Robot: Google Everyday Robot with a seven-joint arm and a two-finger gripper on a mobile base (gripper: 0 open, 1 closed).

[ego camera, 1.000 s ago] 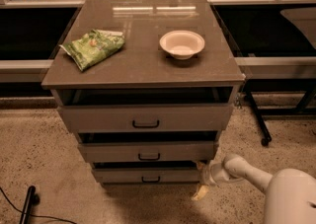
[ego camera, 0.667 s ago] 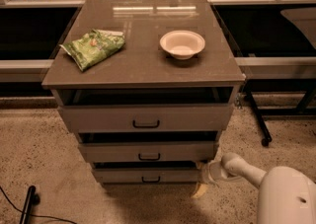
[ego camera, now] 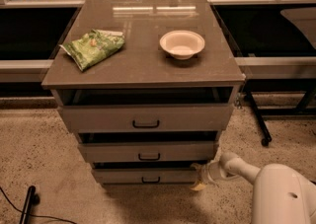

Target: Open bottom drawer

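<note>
Lower right of frame, gripper (ego camera: 198, 176) at right end of bottom drawer (ego camera: 148, 175), grip state unclear, handle (ego camera: 150, 180) apart from it.

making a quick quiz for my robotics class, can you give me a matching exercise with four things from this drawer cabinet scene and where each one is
Column one
1. green bag
2. white bowl
3. bottom drawer
4. pincer

Column two
a. right half of the cabinet top
b. at the lower right corner of the cabinet front
c. left half of the cabinet top
d. lowest of three on the cabinet front, with a small black handle

Pairs: 1-c, 2-a, 3-d, 4-b
</note>
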